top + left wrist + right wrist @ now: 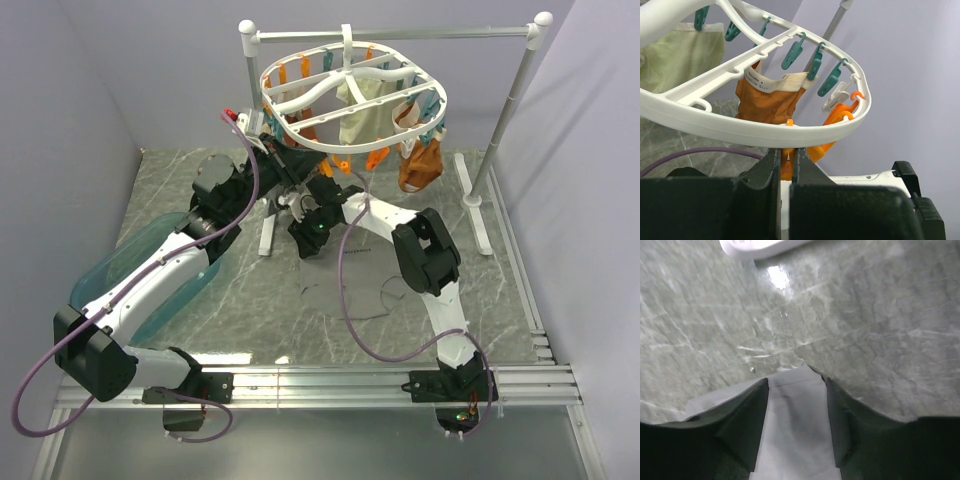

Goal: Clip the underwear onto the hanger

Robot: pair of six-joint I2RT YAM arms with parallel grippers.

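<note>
The left end effector (786,156) is clenched just under the near rim of the large white plastic oval drying hanger (765,132). An orange plastic peg (785,168) sits in its narrow gap and looks pinched. The right end effector (796,385) is lower and just in front, above the grey marble desk (880,315). The small limp grey fabric underwear (795,430) fills the space between its fingers, which are open around one edge. In the top view the rest of the cloth seems to trail on the desk toward the right arm's elbow. The loose strip runs lengthwise along the fingers, its free end poking past the tips. The peg lies up and slightly right of that end, so the next move probably calls for the right arm to lift the edge into the peg.
</note>
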